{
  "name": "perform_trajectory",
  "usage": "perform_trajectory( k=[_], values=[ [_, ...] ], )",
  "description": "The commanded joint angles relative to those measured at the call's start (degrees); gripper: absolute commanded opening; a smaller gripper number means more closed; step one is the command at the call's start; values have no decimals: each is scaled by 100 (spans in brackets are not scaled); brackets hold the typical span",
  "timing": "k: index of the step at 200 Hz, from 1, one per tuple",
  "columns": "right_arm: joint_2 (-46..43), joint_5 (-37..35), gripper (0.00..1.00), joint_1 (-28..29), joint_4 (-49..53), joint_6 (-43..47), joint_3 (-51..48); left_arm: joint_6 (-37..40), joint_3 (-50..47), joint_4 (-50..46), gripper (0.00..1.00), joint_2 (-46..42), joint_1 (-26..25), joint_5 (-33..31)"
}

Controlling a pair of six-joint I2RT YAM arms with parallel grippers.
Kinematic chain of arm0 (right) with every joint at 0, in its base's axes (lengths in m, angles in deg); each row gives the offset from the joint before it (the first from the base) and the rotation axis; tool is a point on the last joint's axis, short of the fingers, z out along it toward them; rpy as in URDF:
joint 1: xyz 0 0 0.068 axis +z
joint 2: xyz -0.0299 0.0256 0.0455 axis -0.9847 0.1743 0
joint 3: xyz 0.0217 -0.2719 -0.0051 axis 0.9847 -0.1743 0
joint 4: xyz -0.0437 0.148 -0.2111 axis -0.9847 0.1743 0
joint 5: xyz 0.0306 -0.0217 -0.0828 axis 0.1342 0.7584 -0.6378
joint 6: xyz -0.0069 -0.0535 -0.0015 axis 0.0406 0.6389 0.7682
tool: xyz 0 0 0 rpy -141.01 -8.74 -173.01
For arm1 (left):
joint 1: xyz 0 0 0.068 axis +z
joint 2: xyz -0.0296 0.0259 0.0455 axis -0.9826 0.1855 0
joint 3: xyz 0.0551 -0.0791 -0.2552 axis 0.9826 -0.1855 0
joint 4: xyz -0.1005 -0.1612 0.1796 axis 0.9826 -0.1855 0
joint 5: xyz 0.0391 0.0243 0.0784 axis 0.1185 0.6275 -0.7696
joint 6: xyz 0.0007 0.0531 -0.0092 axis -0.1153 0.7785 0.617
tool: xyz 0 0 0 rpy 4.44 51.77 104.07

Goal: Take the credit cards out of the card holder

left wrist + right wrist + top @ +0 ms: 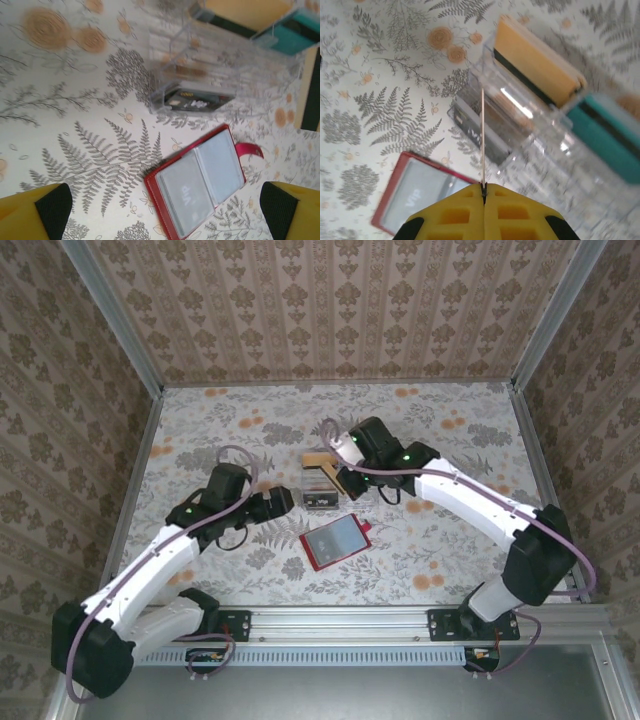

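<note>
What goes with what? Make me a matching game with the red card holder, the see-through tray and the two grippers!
Things:
1. card holder
2. clear tray
3. left gripper
4. right gripper

States:
A. shut on a thin card, seen edge-on
B. lying open on the table
C. jaws wide apart, holding nothing
D. has an orange item and a teal item inside

Pairs: 1-B, 2-D, 3-C, 4-A

White shells on left arm (165, 555), right arm (470, 502); black joints, mauve cables (green LEDs lit); tool fingers (20, 217) yellow, black-padded.
</note>
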Motion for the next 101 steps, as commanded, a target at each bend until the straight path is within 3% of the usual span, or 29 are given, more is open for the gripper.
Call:
perform_trajectory(
  k=[1,51,101],
  values=[
    [349,-537,0,124,165,1487,531,247,5,-401,100,-232,240,151],
    [1148,-1129,0,265,456,2902,1458,268,-20,-594,100,-545,595,127],
    [1428,-1482,0,339,293,3948,1555,94,-174,-466,100,-618,700,97]
  ],
)
